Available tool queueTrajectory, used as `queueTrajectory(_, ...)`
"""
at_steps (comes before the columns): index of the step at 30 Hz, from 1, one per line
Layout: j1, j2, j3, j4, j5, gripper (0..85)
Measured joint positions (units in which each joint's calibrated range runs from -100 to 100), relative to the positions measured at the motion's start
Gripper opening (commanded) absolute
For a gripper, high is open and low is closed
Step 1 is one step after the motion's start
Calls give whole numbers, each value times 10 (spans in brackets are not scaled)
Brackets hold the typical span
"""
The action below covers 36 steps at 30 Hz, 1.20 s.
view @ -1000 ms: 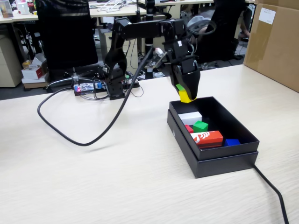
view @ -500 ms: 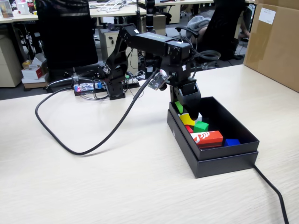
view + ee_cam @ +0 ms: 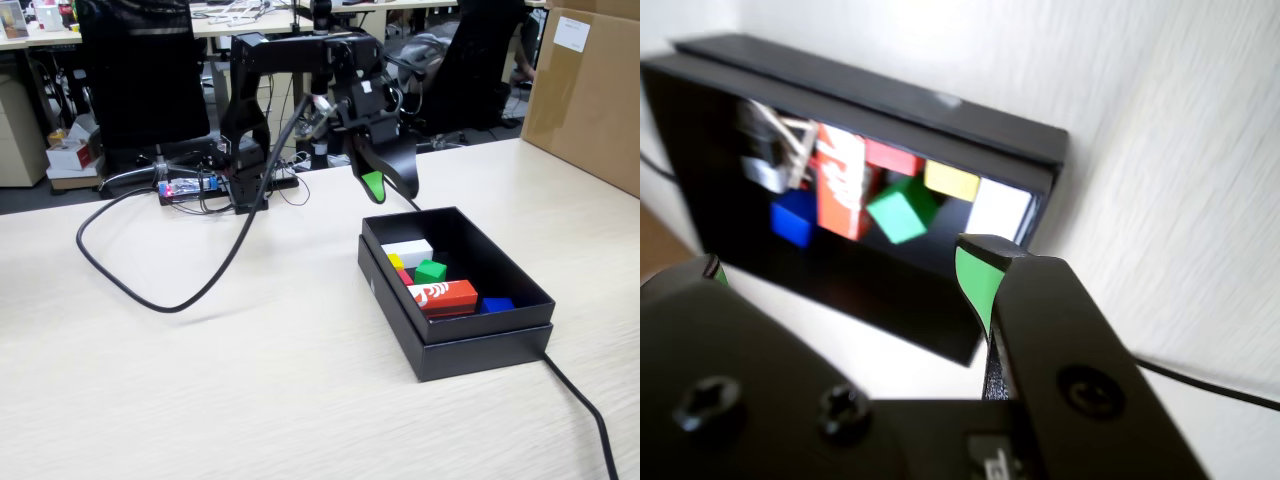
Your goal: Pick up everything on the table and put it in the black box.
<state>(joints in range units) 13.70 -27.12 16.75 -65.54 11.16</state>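
An office: black swivel chairs and cluttered desks behind

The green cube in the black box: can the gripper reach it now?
Probably yes. The green cube lies uncovered in the black box, and the open, empty gripper hangs just above the box's far rim.

My gripper hangs above the table, behind the far left corner of the black box in the fixed view, its jaws apart. Inside the box the white block lies farthest back, the yellow cube at its left, the green cube before it, and the long block nearest the front.
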Motion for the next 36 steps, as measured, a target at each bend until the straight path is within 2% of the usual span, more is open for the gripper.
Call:
queueTrajectory(5, -40, -124, -88, 0, -7, 488)
queueTrajectory(12, -135, -326, -343, 64, -58, 492)
queueTrajectory(17, -164, -441, -523, 136, -83, 493)
queueTrajectory(22, -169, -539, -685, 250, -96, 495)
queueTrajectory(28, -158, -616, -823, 350, -95, 485)
queueTrajectory(36, -145, -707, -1006, 537, -94, 480)
